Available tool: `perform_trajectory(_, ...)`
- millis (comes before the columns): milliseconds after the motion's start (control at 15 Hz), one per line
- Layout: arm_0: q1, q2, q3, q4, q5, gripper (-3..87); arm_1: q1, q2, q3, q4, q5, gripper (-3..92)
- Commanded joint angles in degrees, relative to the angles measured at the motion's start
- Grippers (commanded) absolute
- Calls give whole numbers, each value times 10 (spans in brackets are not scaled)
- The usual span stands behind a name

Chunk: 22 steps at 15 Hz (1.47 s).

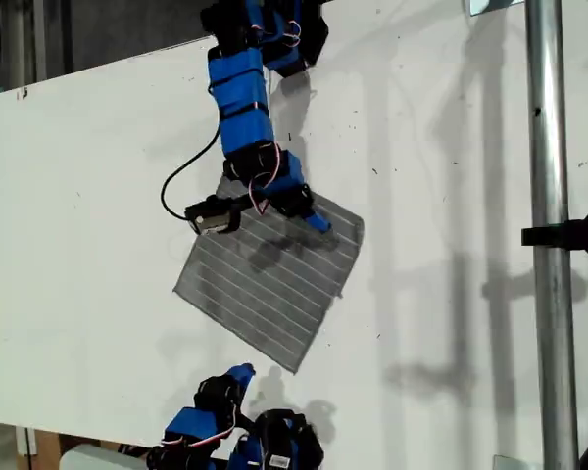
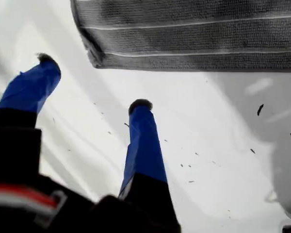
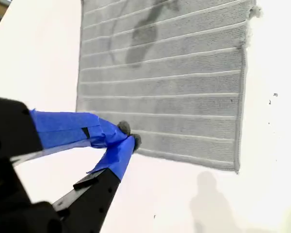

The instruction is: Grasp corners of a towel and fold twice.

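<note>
Blue-taped fingers of my first gripper fill the first wrist view, spread wide apart with nothing between them, only bare white worktop dotted with small dark flecks. Just ahead of their dark tips lies a corner of the towel, its hem thick and casting a narrow shadow.

In the exterior view this gripper sits at the towel's far edge, on a blue and black arm reaching down from the top of that view, with a black cable looping off beside it.

My second gripper has its taped tips pinched together, and no cloth shows between them. They stand against the towel's near hem in the second wrist view; whether they touch it I cannot tell. In the exterior view this gripper is near the bottom edge, just off the towel's lower side.

The towel lies spread flat in the middle of the worktop, turned like a diamond, one corner pointing at the exterior view's bottom. It is grey, soft, knitted-looking cloth with thin pale parallel stripes; one far corner is slightly frayed. An arm's shadow falls across it.

A shiny metal pole with a black clamp stands at the exterior view's right.
</note>
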Motion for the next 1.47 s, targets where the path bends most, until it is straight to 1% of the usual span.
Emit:
perform_trajectory(0,0,-4,-14,-1,-4,-29,-18,-40,-67,4,3,317)
perform_trajectory(200,6,-10,-5,-3,-12,-29,-33,-105,-129,5,10,309)
perform_trajectory(400,10,-12,-4,-5,-17,-29,-37,-127,-132,-10,19,302)
perform_trajectory(1000,19,-11,24,-13,-25,-29,-32,-261,-156,-122,4,291)
perform_trajectory(1133,24,-9,32,-14,-30,-29,-35,-281,-154,-120,4,292)
perform_trajectory(1200,25,-7,37,-15,-33,-29,-37,-287,-148,-108,4,272)
perform_trajectory(1267,25,-5,43,-16,-33,-29,-41,-287,-144,-98,4,205)
perform_trajectory(1333,25,-1,51,-19,-35,-29,-43,-287,-143,-90,7,98)
perform_trajectory(1400,25,4,58,-23,-35,-29,-43,-285,-142,-75,26,-2)
